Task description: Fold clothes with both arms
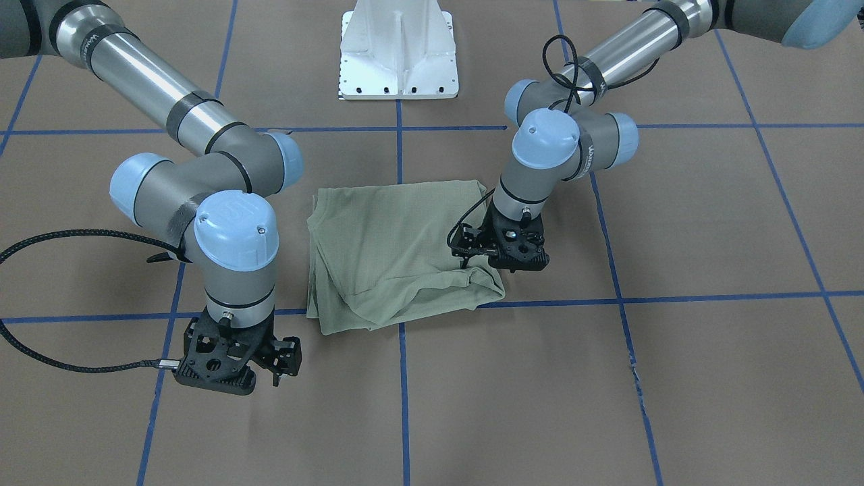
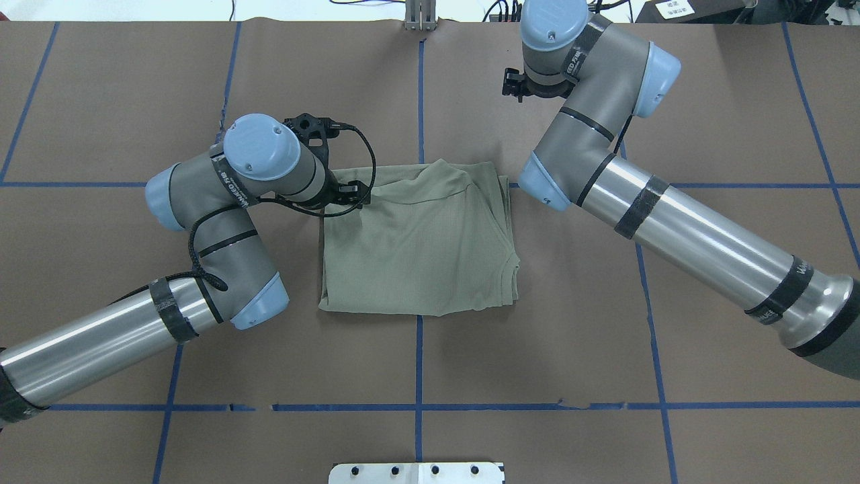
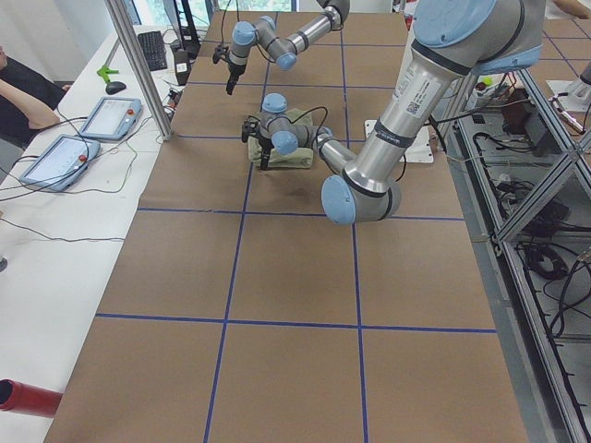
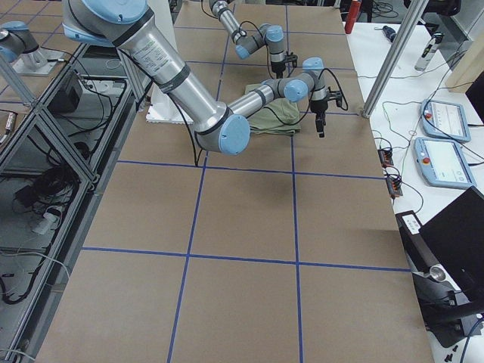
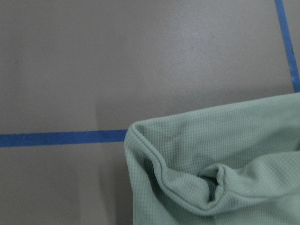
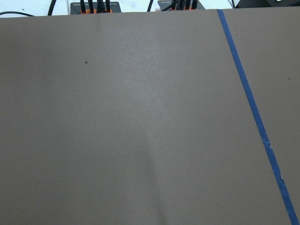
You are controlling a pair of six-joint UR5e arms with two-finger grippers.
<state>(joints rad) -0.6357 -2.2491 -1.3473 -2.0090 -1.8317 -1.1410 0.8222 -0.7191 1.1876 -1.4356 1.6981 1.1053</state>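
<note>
Currently folded shirt [image 2: 420, 249] on table [image 2: 134, 101]; left hand [image 2: 349, 191] at its corner.

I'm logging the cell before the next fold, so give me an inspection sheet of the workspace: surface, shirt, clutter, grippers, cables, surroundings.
Surface: brown paper-covered table marked with a blue tape grid.
Job's things: sage-green shirt folded into a rough rectangle at mid-table, with uneven layered edges along one side.
Clutter: nothing seen.
Grippers: left gripper at the shirt's corner, open or shut not readable; right gripper over bare table, apart from the shirt, also not readable.
Cables: black cable loops at the left wrist; braided cable trails from the right wrist, clear of the shirt.
Surroundings: white pedestal base; teach pendants and a person's arm beside the table.
</note>
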